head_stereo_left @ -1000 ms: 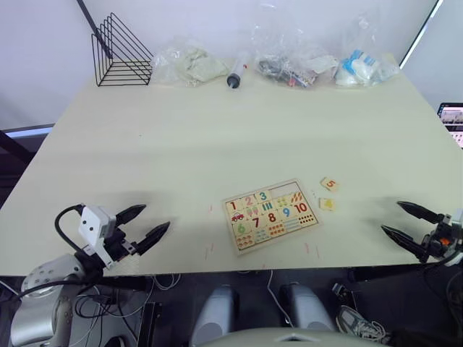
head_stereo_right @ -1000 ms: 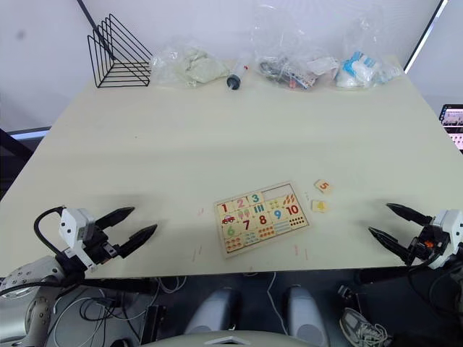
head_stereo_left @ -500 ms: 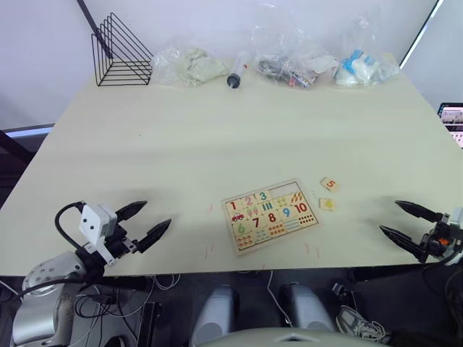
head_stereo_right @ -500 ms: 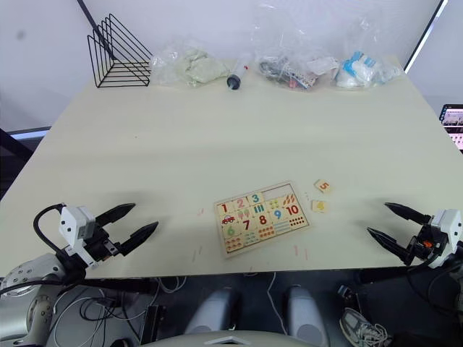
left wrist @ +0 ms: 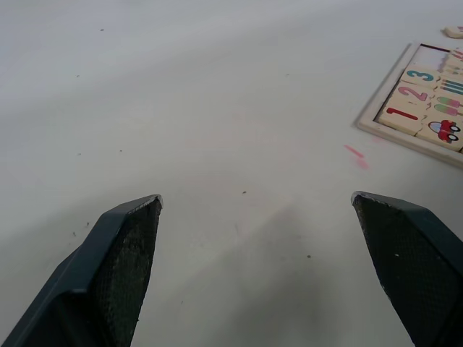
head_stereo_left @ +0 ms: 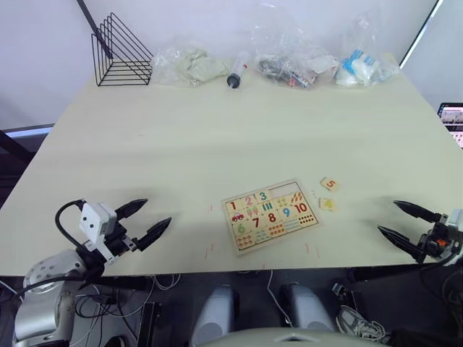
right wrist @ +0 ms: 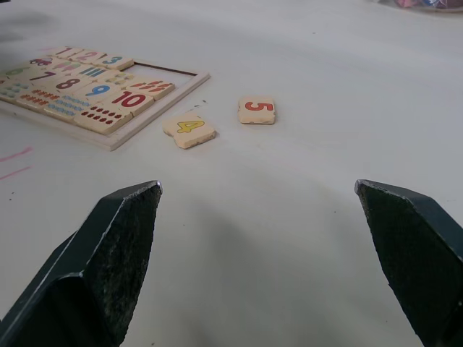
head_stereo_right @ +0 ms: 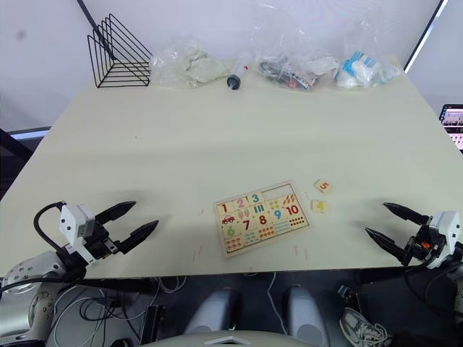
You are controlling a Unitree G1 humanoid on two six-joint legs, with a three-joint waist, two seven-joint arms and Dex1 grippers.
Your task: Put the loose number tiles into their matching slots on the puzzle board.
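The 4 tile [right wrist: 189,129] and 5 tile [right wrist: 257,110] lie just right of the puzzle board [head_stereo_left: 270,215], nearer the right gripper [head_stereo_left: 406,226]. Both grippers are spread, empty; the left gripper [head_stereo_left: 142,220] sits well apart.

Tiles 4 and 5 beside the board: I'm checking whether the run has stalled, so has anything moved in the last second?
Hardly anything. The right tool has drifted slightly toward the tiles, open and empty; the left tool stays open near the table's front edge. Tile 4 and tile 5 lie where they were, right of the board, which holds 1, 2 and 3 in place.
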